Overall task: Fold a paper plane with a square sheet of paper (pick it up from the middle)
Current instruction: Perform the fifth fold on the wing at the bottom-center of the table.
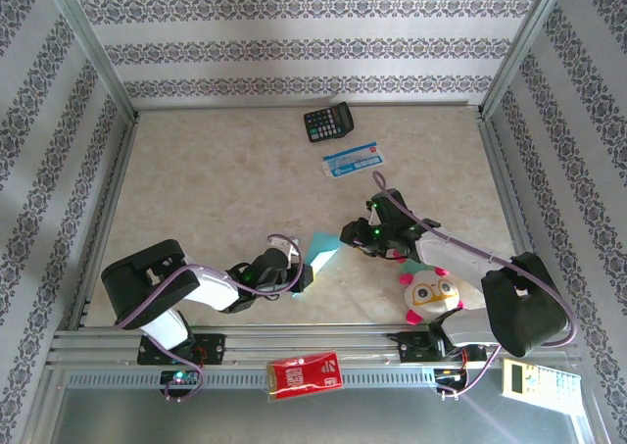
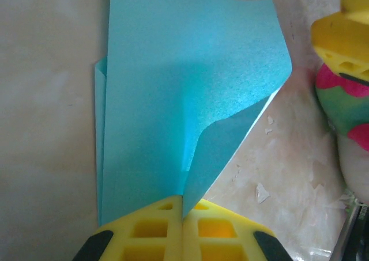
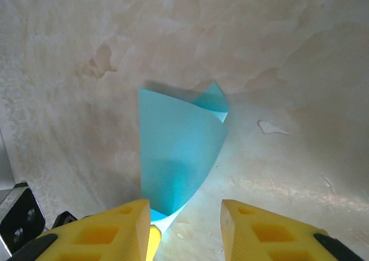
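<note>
Turquoise paper is the one task item here: a single sheet of paper (image 1: 321,251), partly folded, sits near the front middle of the marbled worktop (image 1: 216,189), between the two arms. The top view shows it as a small angled shape with one pale corner.

The left jaws are closed on the near edge of the sheet. In the left wrist view the two yellow fingers (image 2: 150,232) meet with no gap, and the paper (image 2: 184,88) comes up from between them. One flap curls over on the right side, and a folded layer shows along the left edge.

The right jaws stand open and hold nothing. In the right wrist view their two yellow fingers (image 3: 109,232) are apart, and the sheet (image 3: 176,157) lies ahead of them. It narrows toward the gap, close to the left-hand finger. I cannot tell whether it touches that finger.

Other things on the worktop, counted:
- One black calculator (image 1: 327,123) lies at the far edge.
- One blue-and-white card (image 1: 354,160) lies just in front of the calculator.
- One plush owl (image 1: 431,292), with pink and green trim, sits beside the right arm.

Off the worktop, one red packet (image 1: 305,374) lies on the front rail. One pale keypad device (image 1: 534,377) lies at the near right corner.
</note>
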Controlling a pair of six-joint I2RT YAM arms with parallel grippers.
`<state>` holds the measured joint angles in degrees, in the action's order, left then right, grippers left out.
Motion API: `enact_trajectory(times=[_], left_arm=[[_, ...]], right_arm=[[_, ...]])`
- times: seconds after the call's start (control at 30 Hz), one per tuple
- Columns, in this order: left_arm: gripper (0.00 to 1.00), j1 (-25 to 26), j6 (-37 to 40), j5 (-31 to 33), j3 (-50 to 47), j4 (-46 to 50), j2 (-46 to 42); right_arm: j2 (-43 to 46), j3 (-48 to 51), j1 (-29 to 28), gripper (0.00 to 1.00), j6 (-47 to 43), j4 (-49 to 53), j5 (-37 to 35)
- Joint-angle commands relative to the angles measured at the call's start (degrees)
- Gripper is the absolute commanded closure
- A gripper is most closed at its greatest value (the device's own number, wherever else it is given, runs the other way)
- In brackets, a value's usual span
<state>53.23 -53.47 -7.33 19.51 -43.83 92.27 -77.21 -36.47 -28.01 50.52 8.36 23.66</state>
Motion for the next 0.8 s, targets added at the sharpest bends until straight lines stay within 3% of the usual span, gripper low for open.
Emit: enact_trajectory(times=[0.0, 0.33, 0.77], left_arm=[[1.00, -1.17, -2.92, 0.31, -1.87, -5.17, 0.60], [1.00, -3.04, -5.59, -1.09, -3.35, -8.50, -0.45], [1.00, -3.66, -12.13, 0.51, -5.36, -8.68, -2.96]], right_arm=[[-0.48, -1.67, -0.81, 0.63, -1.63, -0.46, 0.38], [-0.10, -2.84, -2.46, 0.63, -4.85, -0.01, -0.13], [-3.90, -7.06, -9.30, 0.63, -12.44, 2.01, -7.09]])
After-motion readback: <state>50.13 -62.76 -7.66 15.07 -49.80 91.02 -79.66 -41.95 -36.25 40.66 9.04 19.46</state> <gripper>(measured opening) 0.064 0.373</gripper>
